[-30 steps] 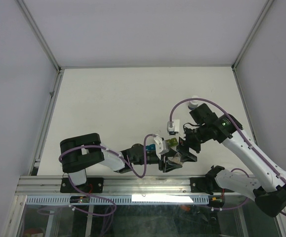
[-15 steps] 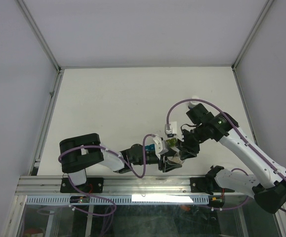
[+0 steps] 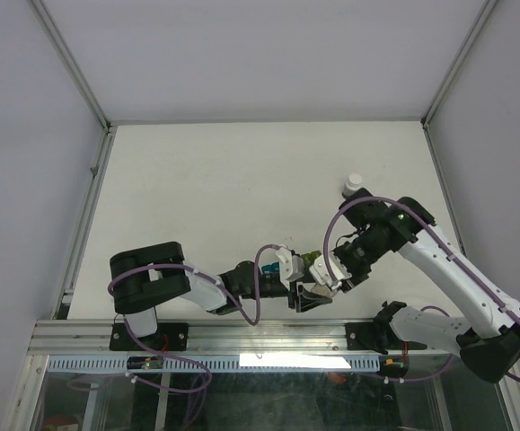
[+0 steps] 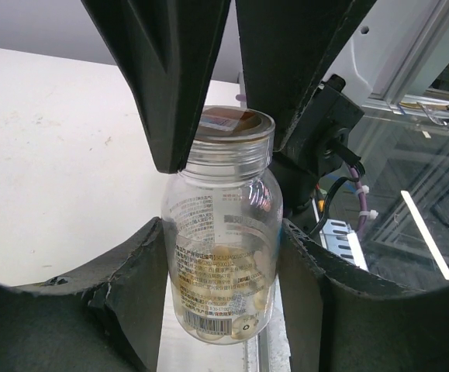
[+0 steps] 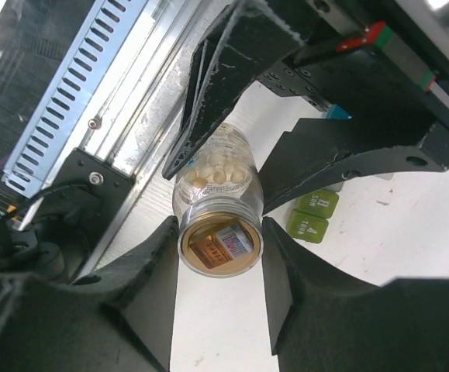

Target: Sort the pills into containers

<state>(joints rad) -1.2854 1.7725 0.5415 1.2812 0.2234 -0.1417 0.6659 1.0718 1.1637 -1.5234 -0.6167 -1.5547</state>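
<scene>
Containers (image 5: 314,215): I count two green compartments on the white table (image 3: 206,197), at twelve o'clock from the held bottle (image 4: 224,232) of pills (image 5: 212,172). Left gripper (image 4: 224,310) grasps its body, and right gripper (image 5: 219,260) is clenched on its neck. White walls enclose the table.

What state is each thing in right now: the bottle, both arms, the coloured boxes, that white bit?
Clear plastic pill bottle: capped, partly filled with pale pills, held by both arms.
Left gripper: jaws shut on the bottle's body.
Right gripper: jaws shut on the bottle's threaded neck.
Strip of small translucent coloured compartments: on the table, green lids look closed.
Small white-capped bottle: on the table, apart from both arms.
</scene>
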